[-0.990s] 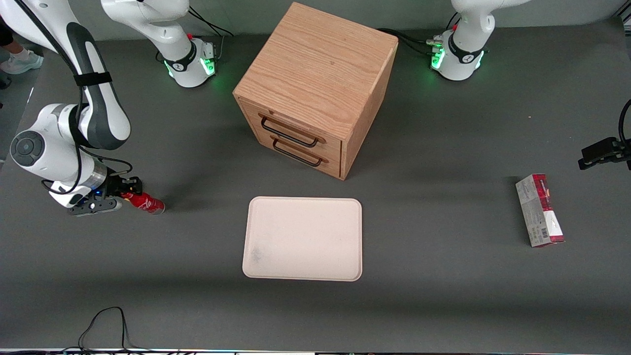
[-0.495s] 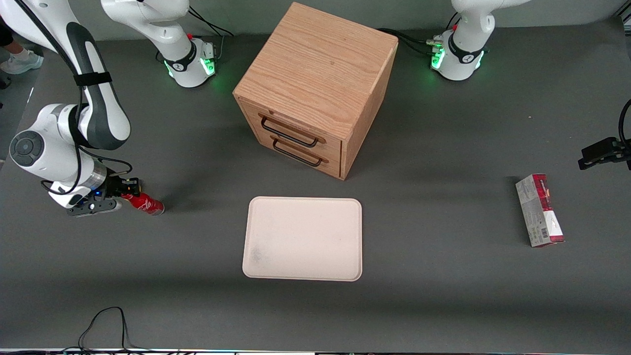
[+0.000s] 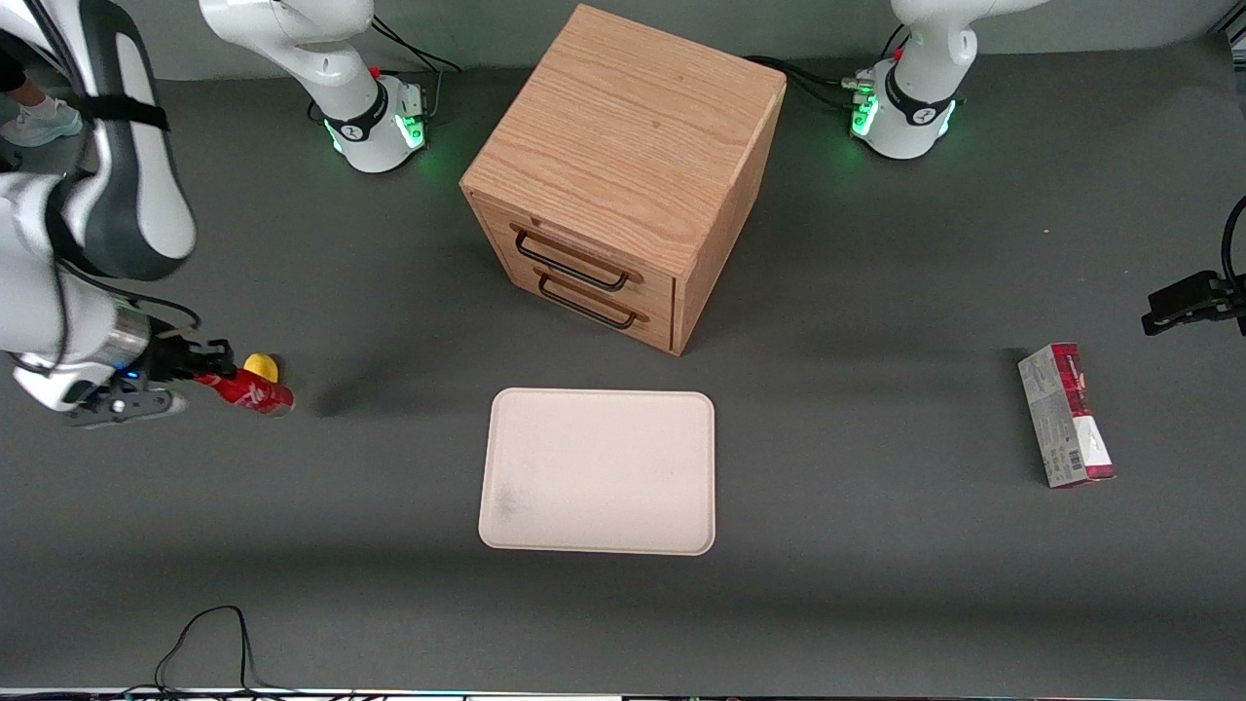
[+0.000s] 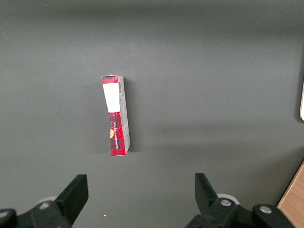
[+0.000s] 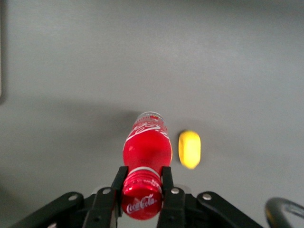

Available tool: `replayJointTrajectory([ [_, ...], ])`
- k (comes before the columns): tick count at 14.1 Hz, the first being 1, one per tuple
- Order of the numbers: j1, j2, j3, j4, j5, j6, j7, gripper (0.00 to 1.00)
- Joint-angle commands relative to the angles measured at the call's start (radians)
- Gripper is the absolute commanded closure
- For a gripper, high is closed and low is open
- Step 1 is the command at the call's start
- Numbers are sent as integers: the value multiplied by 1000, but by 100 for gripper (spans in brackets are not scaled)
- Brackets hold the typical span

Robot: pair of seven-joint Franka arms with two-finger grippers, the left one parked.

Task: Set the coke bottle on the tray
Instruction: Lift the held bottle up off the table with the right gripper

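Red coke bottle (image 3: 245,392) clamped at neck by gripper (image 5: 142,186) fingers | yellow lump (image 3: 261,367) just beside | tray (image 3: 599,471) well apart

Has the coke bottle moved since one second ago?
Yes. The coke bottle, clamped at its neck by the gripper, has shifted away from the tray, uncovering the yellow lump beside it.

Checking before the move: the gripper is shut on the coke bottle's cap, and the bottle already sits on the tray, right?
Not quite. The gripper is shut on the coke bottle at its cap, but the front view shows the bottle well off the tray, toward the working arm's end.
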State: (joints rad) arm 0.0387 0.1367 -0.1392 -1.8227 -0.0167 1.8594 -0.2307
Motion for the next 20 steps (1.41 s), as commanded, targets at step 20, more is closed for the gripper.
replayJointTrajectory([
  [20, 130, 380, 290, 916, -21, -419, 240, 100],
])
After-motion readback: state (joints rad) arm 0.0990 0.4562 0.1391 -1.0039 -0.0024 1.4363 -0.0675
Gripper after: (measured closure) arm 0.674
